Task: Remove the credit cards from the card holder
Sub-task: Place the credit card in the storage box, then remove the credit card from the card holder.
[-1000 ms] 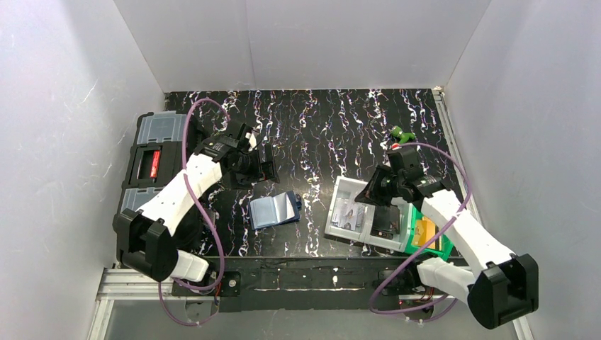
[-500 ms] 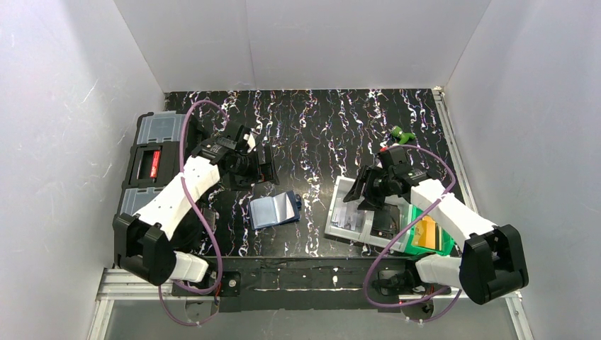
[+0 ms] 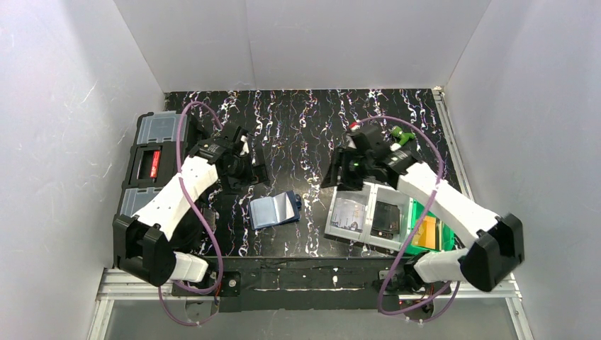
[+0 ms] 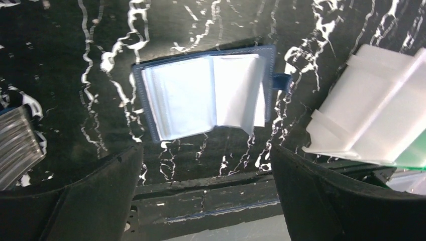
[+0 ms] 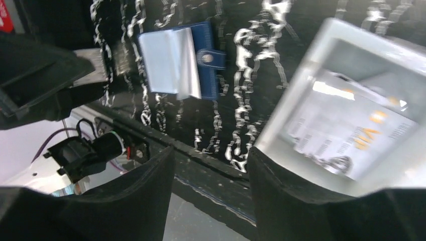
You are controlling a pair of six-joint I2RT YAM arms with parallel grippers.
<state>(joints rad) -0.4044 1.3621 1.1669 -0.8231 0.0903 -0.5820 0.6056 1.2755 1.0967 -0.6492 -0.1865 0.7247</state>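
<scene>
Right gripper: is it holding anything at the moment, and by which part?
Nothing. The right gripper is open and empty; the navy blue folding card holder lies flat, apart from it.

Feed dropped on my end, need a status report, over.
Left gripper open, right gripper open, both empty. Card holder spread open on table. A credit card in grey tray. Nothing blocking holder.

Open card holder [image 5: 177,60] near tray [image 5: 294,88]
</scene>
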